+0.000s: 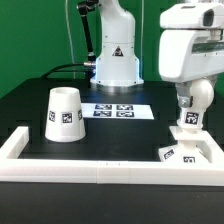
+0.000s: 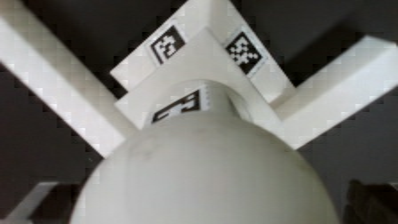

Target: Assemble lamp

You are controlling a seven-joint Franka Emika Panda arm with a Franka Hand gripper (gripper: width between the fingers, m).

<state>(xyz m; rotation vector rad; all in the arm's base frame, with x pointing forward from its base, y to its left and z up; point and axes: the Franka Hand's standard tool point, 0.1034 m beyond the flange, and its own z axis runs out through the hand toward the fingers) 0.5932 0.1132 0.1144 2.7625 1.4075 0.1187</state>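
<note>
Exterior view: bulb [image 1: 187, 117] seated upright on base [image 1: 190, 150], hand [image 1: 188, 100] released above it, shade [image 1: 65, 113] apart on tabletop [image 1: 120, 135], not yet fitted.

Exterior view faces robot across table; wrist view close on bulb [image 2: 196, 160].

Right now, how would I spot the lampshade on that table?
Start at the long white border rail along the front of the black table. Just behind it, toward the exterior view's left, stands the lamp shade: a white cone-shaped cup, wide end down, alone, with black-and-white tags on its side.
</note>
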